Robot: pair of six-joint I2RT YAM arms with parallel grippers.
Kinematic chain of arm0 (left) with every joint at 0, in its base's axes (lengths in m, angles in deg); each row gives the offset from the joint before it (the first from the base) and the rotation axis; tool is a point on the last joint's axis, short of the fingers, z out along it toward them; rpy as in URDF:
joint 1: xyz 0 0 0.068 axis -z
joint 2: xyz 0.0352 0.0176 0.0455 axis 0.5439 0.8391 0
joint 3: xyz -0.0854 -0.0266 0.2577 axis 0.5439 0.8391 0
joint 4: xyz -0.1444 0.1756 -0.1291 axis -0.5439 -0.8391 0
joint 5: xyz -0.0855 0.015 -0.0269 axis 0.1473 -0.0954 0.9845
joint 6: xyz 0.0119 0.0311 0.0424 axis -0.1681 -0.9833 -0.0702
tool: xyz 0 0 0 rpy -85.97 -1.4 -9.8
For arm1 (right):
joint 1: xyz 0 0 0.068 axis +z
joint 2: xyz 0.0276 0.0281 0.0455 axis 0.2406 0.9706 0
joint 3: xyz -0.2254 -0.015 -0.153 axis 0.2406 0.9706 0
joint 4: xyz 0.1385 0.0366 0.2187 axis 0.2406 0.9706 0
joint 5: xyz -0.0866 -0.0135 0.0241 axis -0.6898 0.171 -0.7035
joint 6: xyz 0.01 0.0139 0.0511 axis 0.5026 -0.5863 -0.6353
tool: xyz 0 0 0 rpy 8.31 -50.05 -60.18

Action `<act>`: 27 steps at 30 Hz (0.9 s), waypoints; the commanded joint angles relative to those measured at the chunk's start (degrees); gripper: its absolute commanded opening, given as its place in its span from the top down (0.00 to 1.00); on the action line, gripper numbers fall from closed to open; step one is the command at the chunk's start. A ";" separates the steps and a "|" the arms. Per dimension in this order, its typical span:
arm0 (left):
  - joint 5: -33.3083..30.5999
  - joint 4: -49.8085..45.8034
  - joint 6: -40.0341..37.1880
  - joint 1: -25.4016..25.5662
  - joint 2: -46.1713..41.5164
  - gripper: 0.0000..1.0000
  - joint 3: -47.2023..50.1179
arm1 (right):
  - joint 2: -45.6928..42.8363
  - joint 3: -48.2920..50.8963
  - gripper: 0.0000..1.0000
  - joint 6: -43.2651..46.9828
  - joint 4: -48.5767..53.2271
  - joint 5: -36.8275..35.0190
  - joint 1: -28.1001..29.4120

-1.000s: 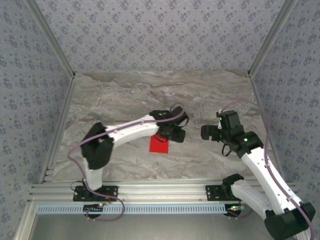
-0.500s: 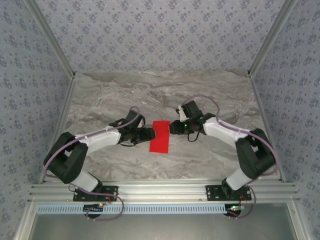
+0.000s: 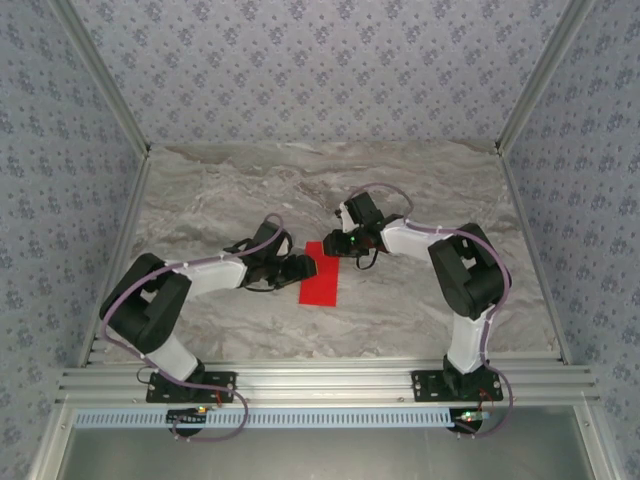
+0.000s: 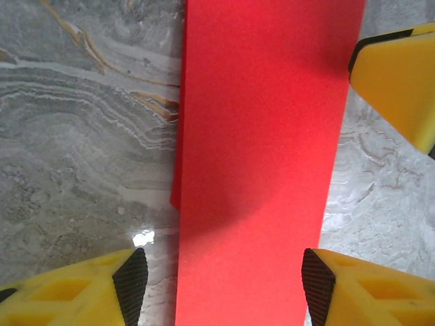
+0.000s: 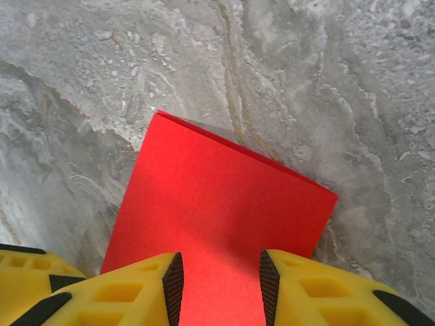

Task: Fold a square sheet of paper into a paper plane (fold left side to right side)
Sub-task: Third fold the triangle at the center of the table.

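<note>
Left gripper (image 3: 305, 266) hung with its yellow jaws wide apart, holding nothing. On its wrist camera I saw the two fingertips (image 4: 129, 285) flanking the near end of the thin bright red sheet of paper (image 4: 265, 136), folded to a narrow rectangle. That sheet (image 3: 320, 282) lay flat at the middle of the grey marbled table (image 3: 220, 190) in my overhead view. The right gripper (image 3: 335, 243) sat at the sheet's upper end, its jaws a narrow gap apart (image 5: 221, 278) with red paper (image 5: 217, 204) showing between them. I could not tell whether they touched it.
</note>
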 commanded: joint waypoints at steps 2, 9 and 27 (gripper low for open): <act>1.61 1.71 0.69 -0.30 1.67 0.36 -1.40 | 2.02 -1.90 0.61 1.91 1.15 -1.18 0.02; 3.42 3.82 1.52 0.05 3.75 0.41 -2.18 | 2.58 -1.32 0.61 1.98 0.62 -0.73 0.02; 3.41 3.41 1.62 0.63 3.38 0.43 -2.81 | -0.11 -1.22 0.60 2.73 1.48 -0.12 0.10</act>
